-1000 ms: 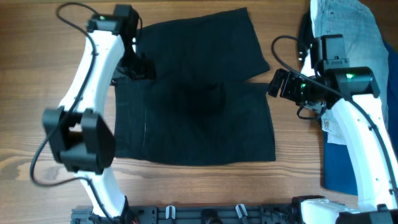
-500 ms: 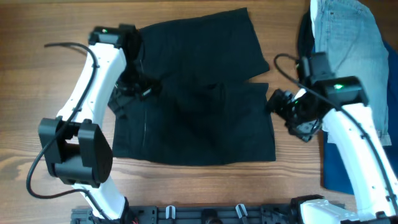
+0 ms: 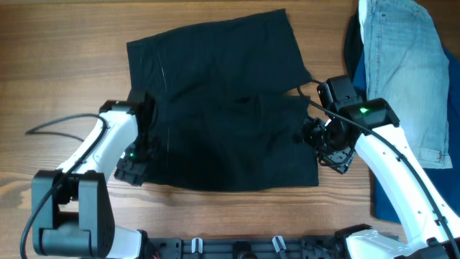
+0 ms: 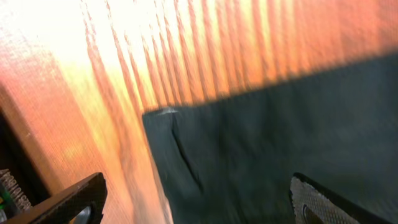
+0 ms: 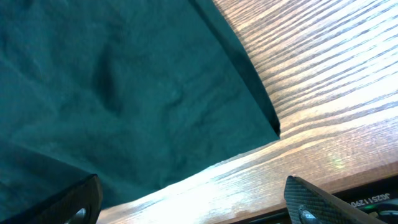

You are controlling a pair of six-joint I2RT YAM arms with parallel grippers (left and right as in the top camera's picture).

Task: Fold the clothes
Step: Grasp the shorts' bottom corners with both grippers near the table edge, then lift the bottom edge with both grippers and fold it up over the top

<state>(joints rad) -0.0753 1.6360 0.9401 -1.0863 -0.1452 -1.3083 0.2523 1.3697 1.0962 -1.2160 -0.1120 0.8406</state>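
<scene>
Overhead: black shorts [image 3: 223, 108] lie spread flat at mid-table [image 3: 57, 86], waistband side to the left, both legs to the right. The far leg sits angled away from the near one, with a gap between them at the right edge. Left gripper [image 3: 133, 165] is low at the near-left corner of the shorts. Right gripper [image 3: 315, 135] is at the right edge of the near leg. Light-blue denim shorts [image 3: 402, 72] are at the far right, with a bright-blue cloth [image 3: 384, 194] near-right beside the right arm. Finger spread cannot be judged from this view.

Left wrist: left gripper [image 4: 196, 186] has its fingers [image 4: 68, 205] set wide apart, with nothing clamped. A corner of the black shorts [image 4: 261, 143] lies flat on the table [image 4: 155, 50] under the gap. A short crease runs in from that corner. The picture is overexposed and blurred.

Right wrist: right gripper [image 5: 193, 183] has its fingers [image 5: 311, 202] spread wide and holds nothing. The shorts [image 5: 124, 93] fill the left of the frame, with a hem corner against bare table [image 5: 323, 68] to the right.
</scene>
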